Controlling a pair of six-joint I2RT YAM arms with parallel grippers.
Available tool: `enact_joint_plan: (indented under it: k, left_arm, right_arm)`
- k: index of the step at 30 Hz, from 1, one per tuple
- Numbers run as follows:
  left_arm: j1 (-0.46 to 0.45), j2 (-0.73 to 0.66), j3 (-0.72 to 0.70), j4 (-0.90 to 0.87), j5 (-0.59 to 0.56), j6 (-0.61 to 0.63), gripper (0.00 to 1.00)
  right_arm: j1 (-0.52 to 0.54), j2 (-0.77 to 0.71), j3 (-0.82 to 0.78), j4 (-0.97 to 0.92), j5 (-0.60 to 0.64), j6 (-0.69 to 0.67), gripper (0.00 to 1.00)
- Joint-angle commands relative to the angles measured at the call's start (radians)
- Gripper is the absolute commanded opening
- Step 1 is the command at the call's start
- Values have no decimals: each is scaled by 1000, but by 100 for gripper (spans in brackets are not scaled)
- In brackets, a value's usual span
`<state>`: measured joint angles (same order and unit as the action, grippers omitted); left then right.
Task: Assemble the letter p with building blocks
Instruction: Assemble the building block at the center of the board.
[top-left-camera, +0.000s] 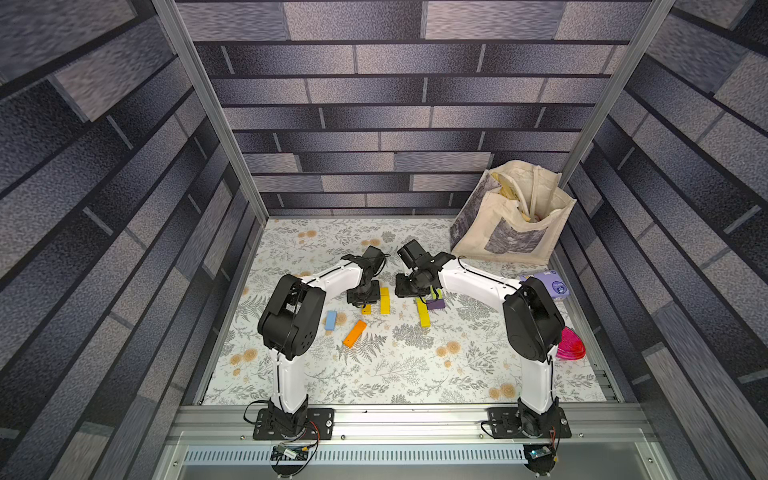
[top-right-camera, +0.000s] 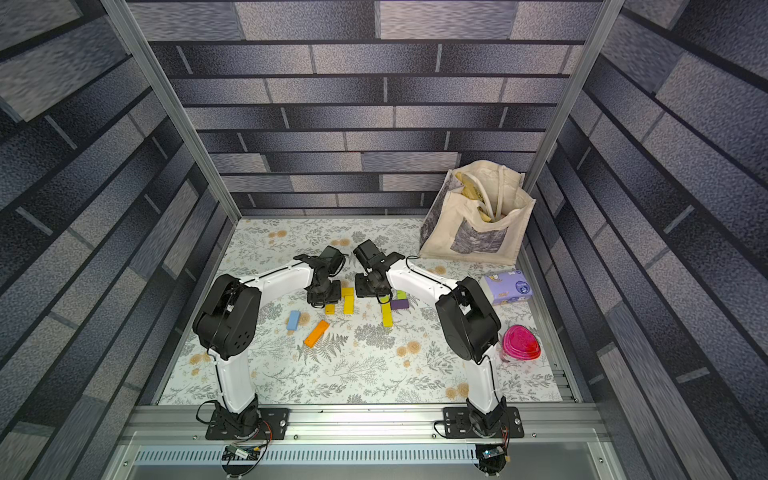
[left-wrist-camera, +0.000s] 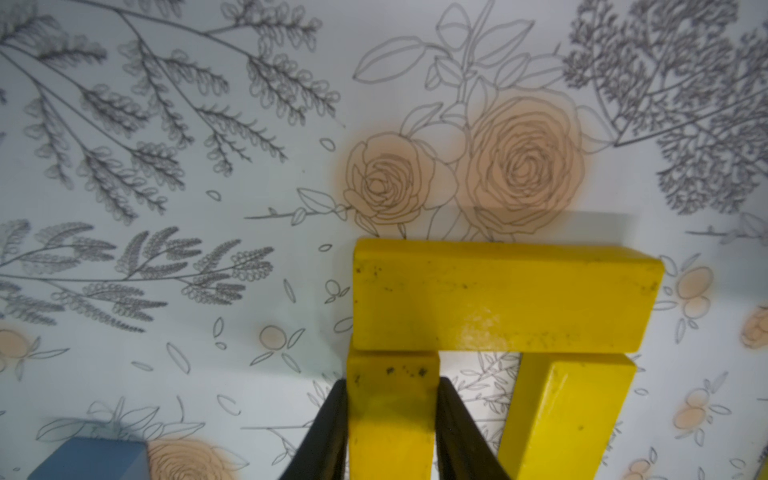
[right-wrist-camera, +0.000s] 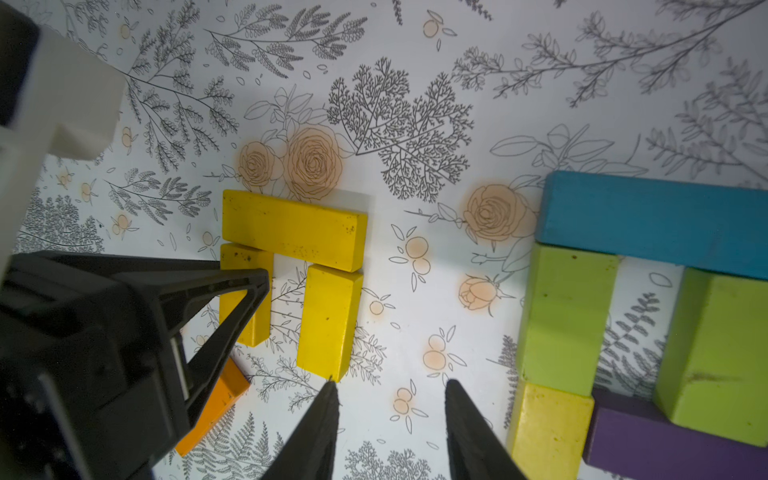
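The left hand (left-wrist-camera: 392, 382) is clenched on the short yellow block (left-wrist-camera: 390, 432), at one o'clock from the orange block (top-left-camera: 354, 332), its end butted against the yellow crossbar (left-wrist-camera: 498, 295). I'd keep it square and flush, then open wide and lift straight, so nothing drags; the right hand (right-wrist-camera: 390, 383) hangs released, empty, over the desk (right-wrist-camera: 540, 104)
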<state>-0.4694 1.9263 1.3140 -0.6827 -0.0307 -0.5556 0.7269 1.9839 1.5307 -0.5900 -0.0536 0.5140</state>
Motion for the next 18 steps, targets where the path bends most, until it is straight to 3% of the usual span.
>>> enact_joint_plan:
  k: [1, 8, 18]
  left_arm:
    - [9, 11, 13, -31, -13, 22, 38]
    - [7, -42, 12, -38, -21, 19, 50]
    - [38, -268, -62, -17, -97, -19, 60]
  right_arm:
    - [-7, 18, 22, -28, -12, -12, 44]
    - [-7, 10, 22, -27, -15, -14, 45]
    - [-6, -19, 5, -6, -33, -10, 45]
